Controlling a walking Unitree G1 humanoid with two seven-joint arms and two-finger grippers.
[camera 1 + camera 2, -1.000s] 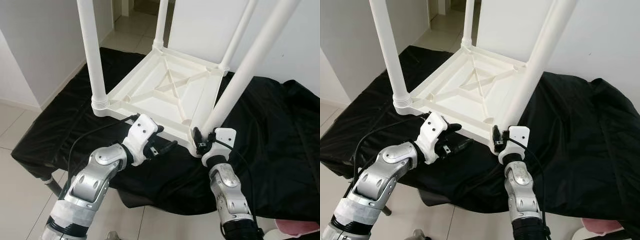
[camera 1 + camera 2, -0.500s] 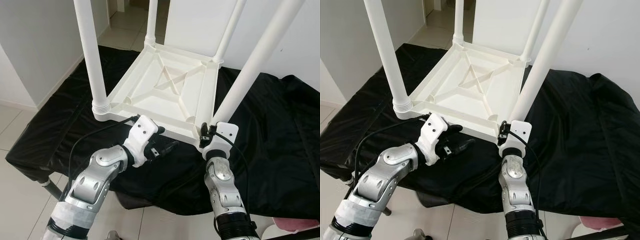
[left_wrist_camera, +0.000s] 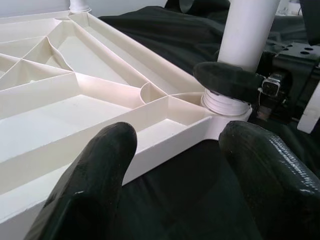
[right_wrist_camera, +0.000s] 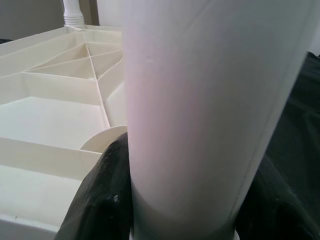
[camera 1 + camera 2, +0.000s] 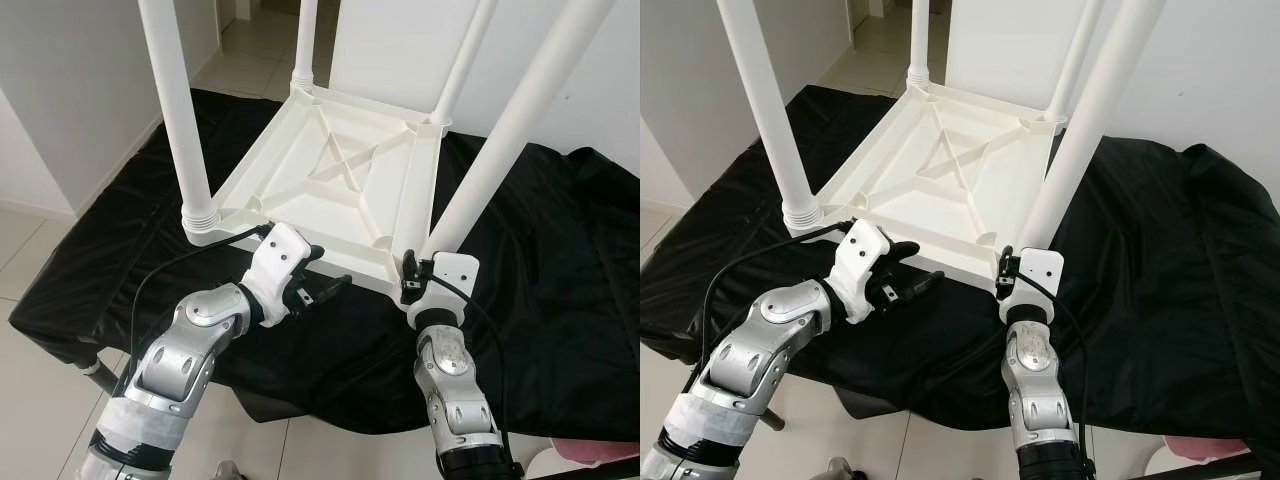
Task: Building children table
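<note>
Table (image 5: 340, 190) lying inverted on black cloth (image 5: 540, 250), four legs up. Right gripper (image 5: 412, 285) clamping near-right leg (image 5: 500, 140) at base, 5 o'clock corner. Left gripper (image 5: 325, 290) hovering with fingers spread beside near edge, 7 o'clock. Advise: keeping leg plumb, bracing frame while seating.

Open underside (image 5: 345, 175) between legs (image 5: 178, 105) (four)

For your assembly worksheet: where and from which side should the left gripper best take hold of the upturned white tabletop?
Probably the near edge rail of the tabletop, approached from the robot's side. The ribbed underside faces up, so that thin upright rim suits the open left gripper, clear of the right gripper clamping the leg.
</note>
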